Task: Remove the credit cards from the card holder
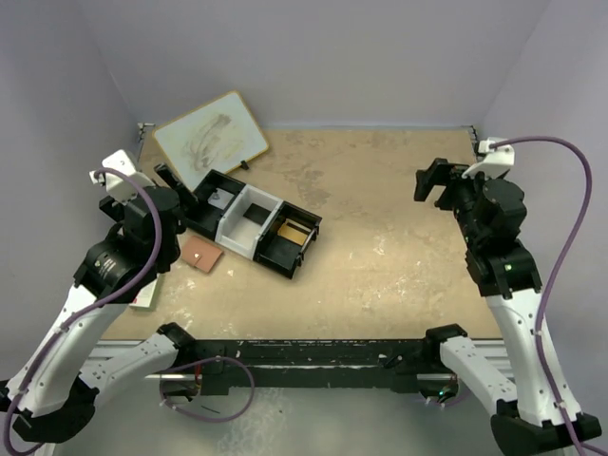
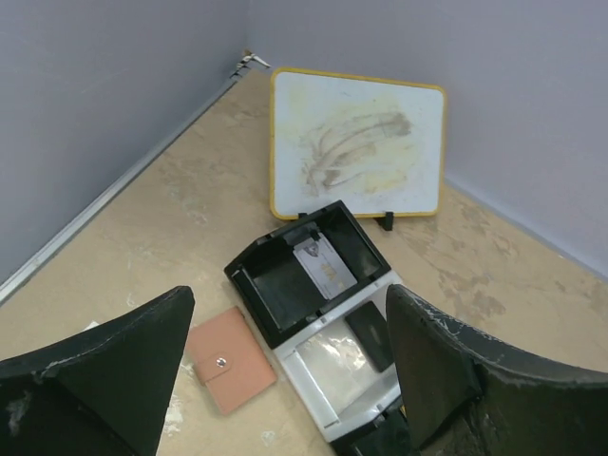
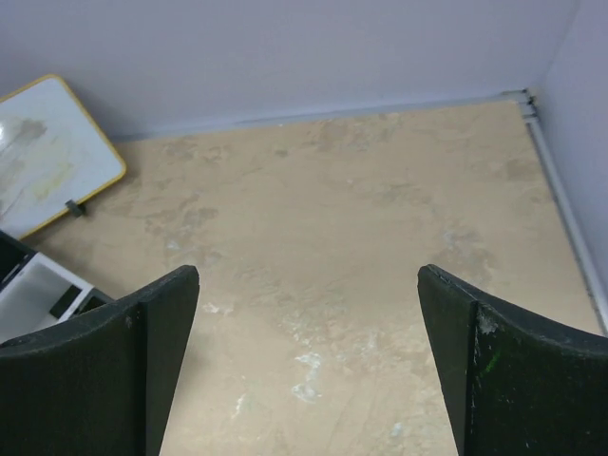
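The card holder (image 1: 202,255) is a small reddish-brown wallet, lying closed with its snap up on the table left of the tray. In the left wrist view it (image 2: 231,358) lies next to my left finger (image 2: 114,370). No card shows in the holder. A light grey card (image 2: 323,266) lies in the tray's far black compartment and a dark card (image 2: 369,337) lies in its white middle one. My left gripper (image 2: 290,299) is open and empty, raised above the holder and the tray. My right gripper (image 3: 306,275) is open and empty over bare table at the right (image 1: 432,182).
The black-white-black tray (image 1: 235,233) sits slanted at centre left, with a tan item (image 1: 293,231) in its near black compartment. A white board with a yellow rim (image 1: 211,138) leans at the back left. A white object (image 1: 142,299) lies under the left arm.
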Controlling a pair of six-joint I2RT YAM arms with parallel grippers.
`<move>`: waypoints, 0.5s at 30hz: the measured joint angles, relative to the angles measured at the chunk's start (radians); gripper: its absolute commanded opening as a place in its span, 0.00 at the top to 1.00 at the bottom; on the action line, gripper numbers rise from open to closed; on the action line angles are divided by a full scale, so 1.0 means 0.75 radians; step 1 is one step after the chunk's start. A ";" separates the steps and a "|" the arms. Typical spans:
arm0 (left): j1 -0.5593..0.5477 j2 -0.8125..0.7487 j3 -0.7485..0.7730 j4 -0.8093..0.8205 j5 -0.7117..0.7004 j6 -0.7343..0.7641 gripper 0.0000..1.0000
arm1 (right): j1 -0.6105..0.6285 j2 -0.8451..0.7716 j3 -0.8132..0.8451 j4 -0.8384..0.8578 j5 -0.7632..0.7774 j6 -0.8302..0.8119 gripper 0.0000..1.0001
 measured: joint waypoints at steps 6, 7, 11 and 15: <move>0.224 0.054 -0.066 0.084 0.087 0.015 0.15 | 0.005 0.175 -0.041 0.094 -0.149 0.077 0.00; 0.263 0.064 -0.083 0.101 0.112 0.014 0.13 | 0.018 0.223 -0.041 0.106 -0.158 0.092 0.00; 0.420 0.091 -0.177 0.147 0.243 0.020 0.09 | 0.101 0.426 -0.040 0.115 -0.150 0.152 0.00; 0.553 0.119 -0.270 0.182 0.405 0.019 0.06 | 0.203 0.642 -0.040 0.115 -0.142 0.226 0.00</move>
